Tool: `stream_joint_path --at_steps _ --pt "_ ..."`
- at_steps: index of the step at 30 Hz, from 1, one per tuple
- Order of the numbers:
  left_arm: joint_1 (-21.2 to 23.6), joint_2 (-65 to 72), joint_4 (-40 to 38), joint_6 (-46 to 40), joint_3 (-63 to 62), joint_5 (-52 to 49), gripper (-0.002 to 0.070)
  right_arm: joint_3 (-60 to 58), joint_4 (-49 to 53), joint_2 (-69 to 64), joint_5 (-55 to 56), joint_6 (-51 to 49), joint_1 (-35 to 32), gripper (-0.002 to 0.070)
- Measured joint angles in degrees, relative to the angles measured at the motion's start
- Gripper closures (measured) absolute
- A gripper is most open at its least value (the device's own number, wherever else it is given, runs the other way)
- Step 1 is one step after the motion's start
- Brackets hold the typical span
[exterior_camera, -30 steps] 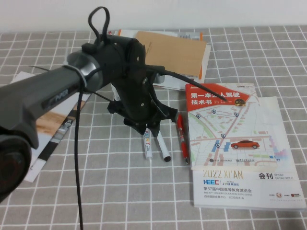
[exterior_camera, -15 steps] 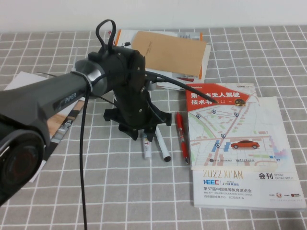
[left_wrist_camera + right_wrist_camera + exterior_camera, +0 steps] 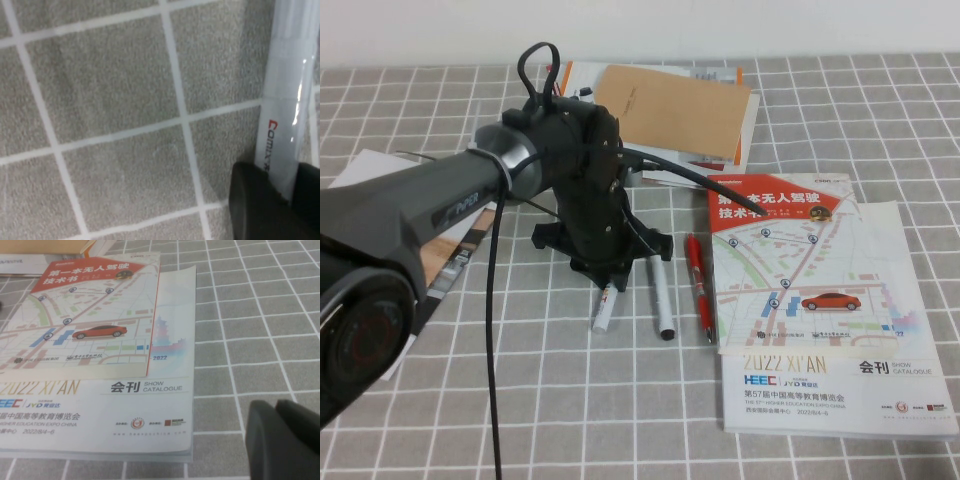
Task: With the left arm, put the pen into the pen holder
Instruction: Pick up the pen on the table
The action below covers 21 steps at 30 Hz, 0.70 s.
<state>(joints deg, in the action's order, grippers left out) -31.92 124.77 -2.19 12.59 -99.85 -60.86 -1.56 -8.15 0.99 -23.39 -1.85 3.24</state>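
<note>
- I have the left gripper (image 3: 605, 283) down low near the middle of the table, at the end of the bulky black left arm (image 3: 440, 205) that reaches in from the near left corner.
- The pen (image 3: 606, 307), the thick white marker, sticks out from under that gripper at a slant toward the near edge; my left wrist view shows a dark finger (image 3: 260, 205) right against its barrel (image 3: 285, 100), and I read the jaws as closed narrowly around it.
- I cannot tell whether the pen's free tip touches the checked cloth (image 3: 570, 400).
- Just beside it, toward the right edge, lies the white marker with black cap (image 3: 661, 300), and next to that the slim red pen (image 3: 698, 285), both flat on the cloth.
- A catalogue (image 3: 820, 320) lies at the right side of the table, the red pen alongside its left edge.
- A brown envelope (image 3: 670, 110) sits on papers near the far edge.
- I cannot find the pen holder in any view.
- The right gripper (image 3: 285, 440) hangs over the cloth beside the catalogue's (image 3: 100, 365) near right corner; I cannot tell its opening.
</note>
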Motion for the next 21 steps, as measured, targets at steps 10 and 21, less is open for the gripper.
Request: stream_joint_path --at_steps 10,21 --pt "-0.50 -1.34 1.32 -3.60 -1.23 -8.02 0.0569 0.00 0.00 0.00 0.00 0.00 0.00 0.0689" --pt "-6.07 -19.16 9.24 -4.12 3.59 -0.12 0.0569 0.00 0.00 0.00 0.00 0.00 0.00 0.0689"
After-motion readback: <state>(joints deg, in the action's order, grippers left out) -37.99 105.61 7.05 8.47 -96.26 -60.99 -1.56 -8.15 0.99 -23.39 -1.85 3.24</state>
